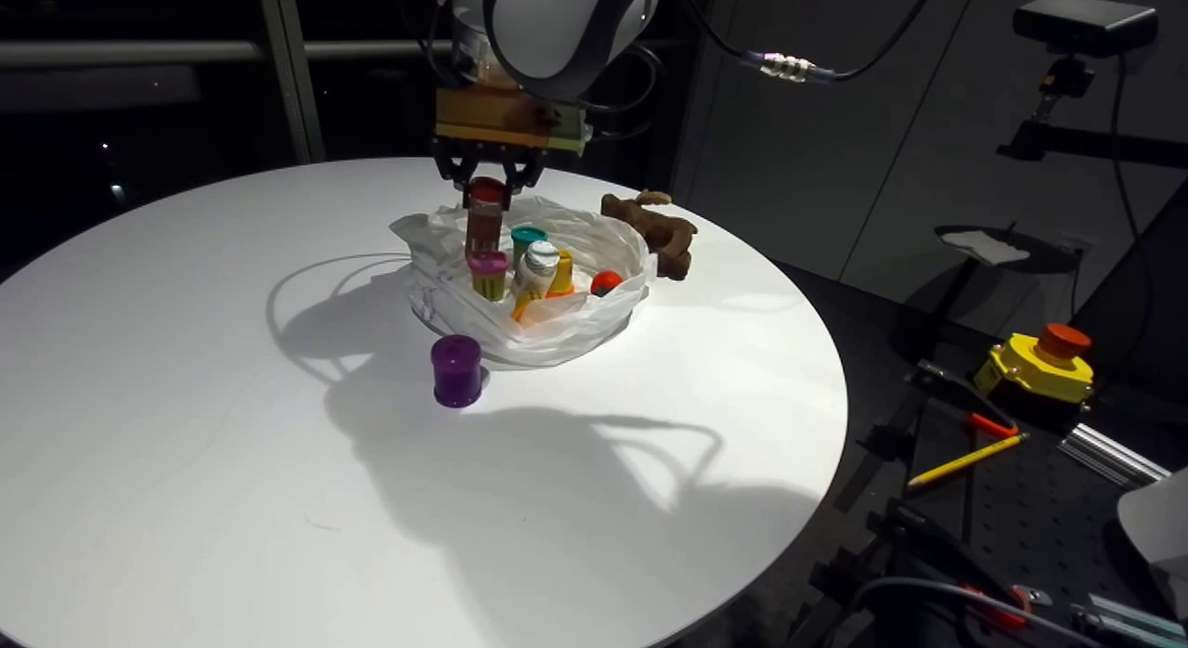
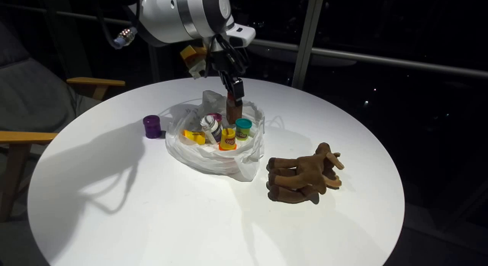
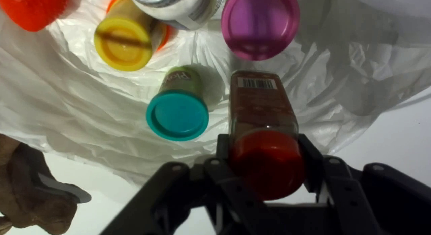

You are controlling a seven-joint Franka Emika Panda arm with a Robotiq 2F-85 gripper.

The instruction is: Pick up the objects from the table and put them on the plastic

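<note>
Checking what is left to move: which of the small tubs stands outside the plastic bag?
The all-purple tub: it stands on the table, apart from the plastic bag, while the pink-lidded tub, teal-lidded tub and yellow tub are inside it.

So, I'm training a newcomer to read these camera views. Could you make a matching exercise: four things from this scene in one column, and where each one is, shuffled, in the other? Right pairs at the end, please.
Things
1. Purple cup
2. Brown stuffed animal
3. Red-lidded jar
4. Teal-lidded tub

Places
a. Lying on its side on the tabletop
b. Resting on the plastic, not in the gripper
c. Standing upright on the tabletop, off the plastic
d. Clasped by the gripper

Right pairs
1-c, 2-a, 3-d, 4-b
</note>
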